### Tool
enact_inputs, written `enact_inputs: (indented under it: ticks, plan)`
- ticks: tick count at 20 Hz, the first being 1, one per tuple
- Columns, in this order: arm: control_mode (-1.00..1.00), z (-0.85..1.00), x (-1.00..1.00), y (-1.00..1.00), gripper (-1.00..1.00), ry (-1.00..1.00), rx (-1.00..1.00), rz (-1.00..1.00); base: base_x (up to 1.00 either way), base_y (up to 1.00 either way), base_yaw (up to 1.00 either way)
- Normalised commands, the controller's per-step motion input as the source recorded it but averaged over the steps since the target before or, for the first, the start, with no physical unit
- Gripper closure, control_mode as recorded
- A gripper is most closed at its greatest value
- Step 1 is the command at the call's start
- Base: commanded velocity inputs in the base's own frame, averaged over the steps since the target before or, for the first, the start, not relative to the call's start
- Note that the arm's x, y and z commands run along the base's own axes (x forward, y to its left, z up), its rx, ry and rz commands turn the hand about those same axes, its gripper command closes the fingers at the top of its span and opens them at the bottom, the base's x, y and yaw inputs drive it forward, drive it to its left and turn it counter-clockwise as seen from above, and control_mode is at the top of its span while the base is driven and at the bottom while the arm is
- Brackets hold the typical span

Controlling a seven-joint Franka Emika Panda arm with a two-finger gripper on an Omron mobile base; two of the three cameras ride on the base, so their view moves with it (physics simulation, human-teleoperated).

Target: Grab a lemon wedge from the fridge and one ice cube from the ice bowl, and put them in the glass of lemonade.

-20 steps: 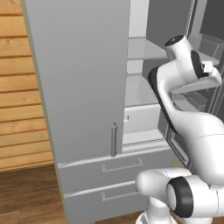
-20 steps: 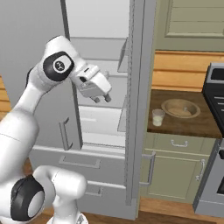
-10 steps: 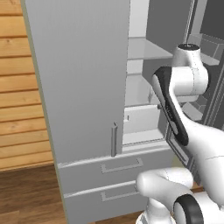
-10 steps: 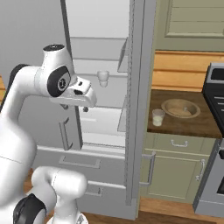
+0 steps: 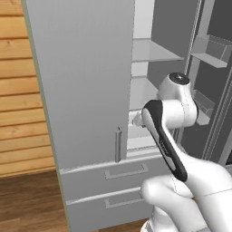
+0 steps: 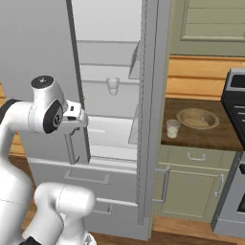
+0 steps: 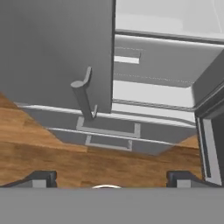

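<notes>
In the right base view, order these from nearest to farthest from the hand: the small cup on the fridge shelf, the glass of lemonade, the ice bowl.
From the hand:
1. Small cup, on a shelf inside the fridge, just up and right.
2. Glass of lemonade, on the counter's left end.
3. Ice bowl, farther right on the counter.

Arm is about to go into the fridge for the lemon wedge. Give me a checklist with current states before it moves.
1. Fridge right door swung open, shelves exposed: ok.
2. Left door out of the way: not ok, it stands closed beside the arm.
3. Claw open and empty: ok, fingertips wide apart with nothing between them.
4. Lemon wedge located on a shelf: cannot tell, no yellow piece is visible inside.
5. Claw aimed at the shelves: not ok, the hand view looks down at the drawers and wood floor.
6. Glass of lemonade upright beside the ice bowl on the counter: ok.
</notes>
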Motion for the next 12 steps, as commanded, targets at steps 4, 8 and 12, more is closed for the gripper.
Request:
enact_inputs:
  ticks: [4, 8, 12]
  plan:
    - [-1.00, -0.50, 0.52, 0.61, -1.00, -0.10, 0.00, 0.03, 0.00, 0.00, 0.00]
    - [-1.00, -0.27, 0.65, 0.68, -1.00, -0.13, 0.00, 0.00, 0.00, 0.00, 0.00]
    - [-1.00, -0.04, 0.35, 0.31, -1.00, 0.00, -0.04, 0.00, 0.00, 0.00, 0.00]
